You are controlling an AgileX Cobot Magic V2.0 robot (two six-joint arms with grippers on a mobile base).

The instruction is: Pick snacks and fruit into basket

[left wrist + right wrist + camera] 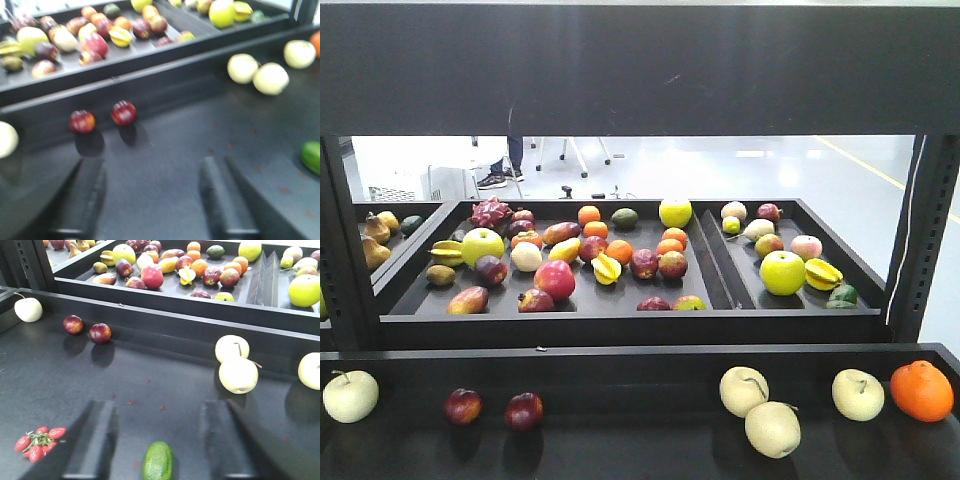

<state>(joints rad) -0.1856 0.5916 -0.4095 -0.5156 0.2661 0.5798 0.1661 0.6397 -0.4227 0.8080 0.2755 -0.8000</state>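
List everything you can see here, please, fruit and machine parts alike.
Pale apples: four, cream, front shelf, one left, three right.
Orange: one, orange, shelf's far right.
Small round fruits: two, dark red, shelf, left of centre.
Green fruit: one, dark green, shelf's near edge.
Red fruit cluster: one, glossy red, shelf's near left.
Mixed fruit: many, assorted colours, rear trays.
Left claw: one, black, open, over shelf.
Right claw: one, black, open, near green fruit.
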